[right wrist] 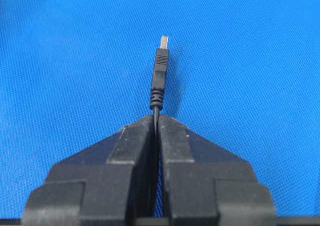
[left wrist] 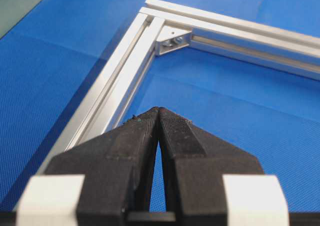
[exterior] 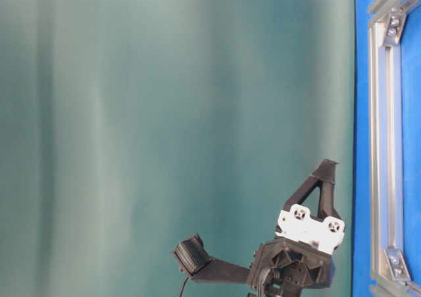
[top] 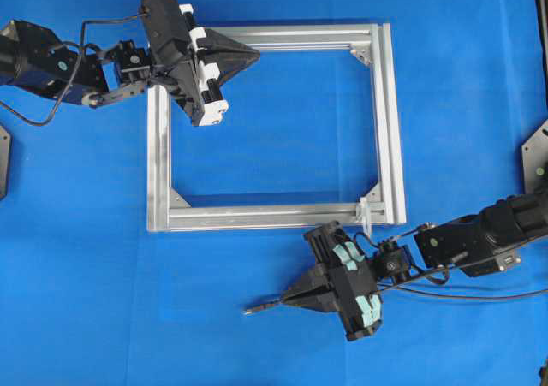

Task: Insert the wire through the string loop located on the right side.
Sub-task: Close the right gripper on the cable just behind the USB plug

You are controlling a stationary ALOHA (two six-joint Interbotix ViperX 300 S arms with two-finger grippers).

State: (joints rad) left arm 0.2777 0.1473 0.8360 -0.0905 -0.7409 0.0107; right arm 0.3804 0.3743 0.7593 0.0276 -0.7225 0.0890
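My right gripper [top: 287, 299] is shut on the thin black wire [right wrist: 156, 111], just behind its thicker plug end [right wrist: 160, 70], which juts out ahead of the fingertips over the blue mat. In the overhead view the plug tip [top: 259, 307] points left, below the silver frame. The small white string loop [top: 365, 211] hangs at the frame's lower right corner, up and right of the right gripper. My left gripper [top: 255, 56] is shut with nothing in it, hovering over the frame's top rail near its upper left corner.
The silver aluminium frame [top: 392, 121] lies flat in the middle of the blue mat. The wire's slack trails off to the right edge [top: 479, 297] under the right arm. A black mount [top: 536, 165] sits at the right border.
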